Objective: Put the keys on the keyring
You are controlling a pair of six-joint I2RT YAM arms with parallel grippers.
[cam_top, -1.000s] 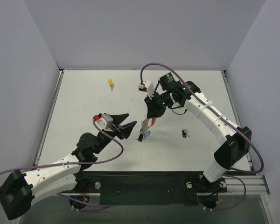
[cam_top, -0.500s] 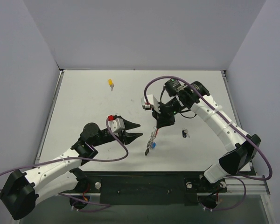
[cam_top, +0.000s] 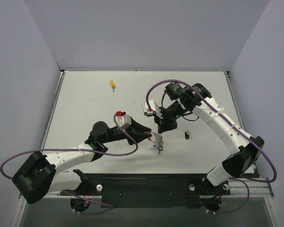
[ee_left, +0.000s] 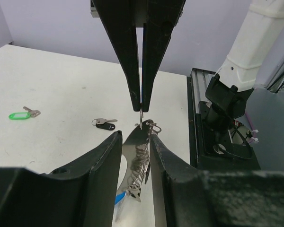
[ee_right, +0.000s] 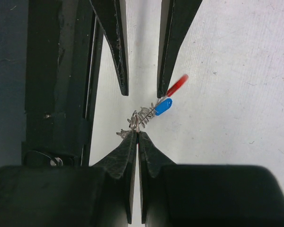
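Yellow key (cam_top: 112,84), top view only

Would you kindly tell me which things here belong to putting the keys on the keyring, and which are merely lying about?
Belong to the job:
keyring, hanging from the right gripper's shut jaws; black key; green key; yellow key.

Merely about:
purple cables; black base plate. I see no other loose item.
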